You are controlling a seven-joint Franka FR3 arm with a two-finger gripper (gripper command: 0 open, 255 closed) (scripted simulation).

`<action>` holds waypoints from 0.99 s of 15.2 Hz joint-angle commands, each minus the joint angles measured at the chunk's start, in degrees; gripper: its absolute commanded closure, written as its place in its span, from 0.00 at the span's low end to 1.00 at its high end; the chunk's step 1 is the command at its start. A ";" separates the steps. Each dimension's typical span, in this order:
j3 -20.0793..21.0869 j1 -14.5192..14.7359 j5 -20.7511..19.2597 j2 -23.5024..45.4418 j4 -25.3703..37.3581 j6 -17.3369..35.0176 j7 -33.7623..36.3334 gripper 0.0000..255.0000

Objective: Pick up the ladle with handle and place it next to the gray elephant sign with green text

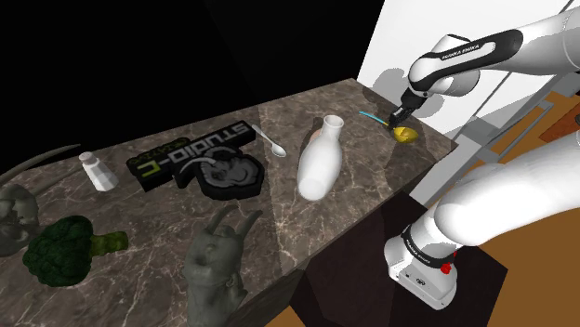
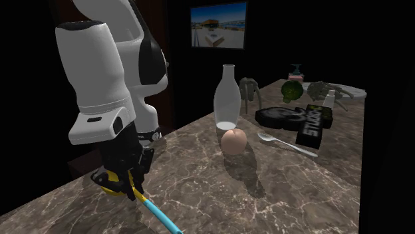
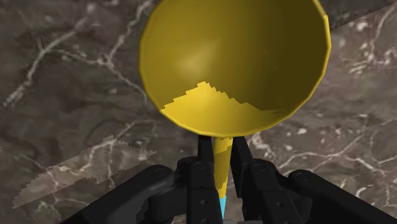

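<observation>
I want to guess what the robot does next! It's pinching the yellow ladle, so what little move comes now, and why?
Probably a short lift straight up. The gripper is shut on the yellow ladle at its neck, and the bowl looks low over the marble countertop. The elephant sign lies far along it, past the white bottle, so clearance should come first.

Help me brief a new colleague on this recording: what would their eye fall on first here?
The yellow ladle stands out most: its bowl sits just ahead of the tool, which clasps its neck, at the end of the marble counter nearest the arm. Next comes the tall white bottle mid-counter, with the dark elephant sign beside it toward the shoulder view's left.
</observation>
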 commanded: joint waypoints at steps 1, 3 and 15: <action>0.00 0.00 0.00 0.00 0.00 0.00 0.00 1.00; 0.00 0.00 0.00 0.00 -0.01 0.00 0.00 1.00; 3.68 -1.83 -2.36 -6.37 4.94 -10.85 2.96 1.00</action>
